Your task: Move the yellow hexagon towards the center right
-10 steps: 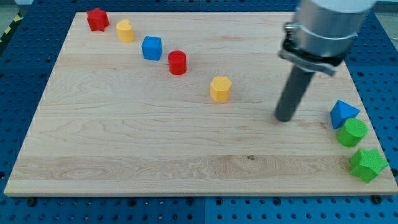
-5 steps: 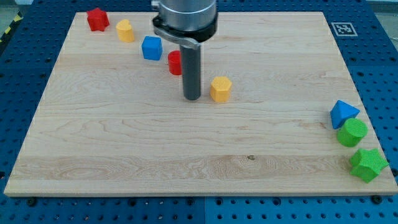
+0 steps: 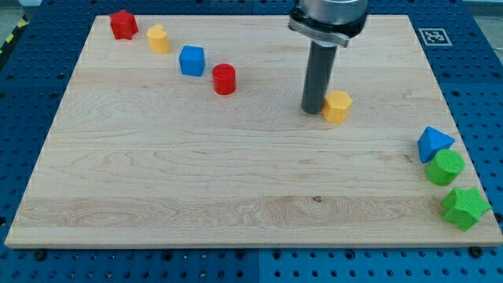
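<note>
Board [image 3: 157, 196] of pale wood carries every block, on a blue perforated table [image 3: 23, 118]. Nearest, at the view's lower right edge, sit the green star [image 3: 464, 208], green cylinder [image 3: 446, 167] and blue triangle [image 3: 433, 143], clustered closely. Further up, right of centre, my tip [image 3: 313, 110], a bare rod holding nothing, touches the left side of the yellow hexagon [image 3: 338, 106]. Beyond, a diagonal row climbs leftward: red cylinder [image 3: 224, 79], blue cube [image 3: 192, 60], a second yellow block [image 3: 159, 38], red star [image 3: 122, 24].

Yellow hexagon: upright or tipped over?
Upright. The yellow hexagon sits flat on the board, top face up, my tip against its left side.
</note>
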Robot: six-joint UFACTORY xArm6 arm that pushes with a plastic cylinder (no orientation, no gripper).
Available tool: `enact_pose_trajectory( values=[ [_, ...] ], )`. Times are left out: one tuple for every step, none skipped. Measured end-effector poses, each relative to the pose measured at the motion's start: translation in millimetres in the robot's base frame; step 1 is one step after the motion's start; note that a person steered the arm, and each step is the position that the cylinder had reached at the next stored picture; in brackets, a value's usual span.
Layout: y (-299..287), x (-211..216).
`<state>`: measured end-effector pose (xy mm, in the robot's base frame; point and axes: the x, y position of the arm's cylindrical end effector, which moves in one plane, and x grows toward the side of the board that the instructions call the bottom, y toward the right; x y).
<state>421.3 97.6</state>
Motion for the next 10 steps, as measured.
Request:
enact_pose_trajectory(
  values=[
    [26.3, 0.0],
    [52.4, 0.0],
    [72.0, 0.0],
    [70.4, 0.1],
    [65.1, 6.2],
    [76.5, 6.3],
    [94.6, 9.4],
    [105.0, 10.7],
    [92.7, 10.7],
    [40.6, 11.8]
  ],
)
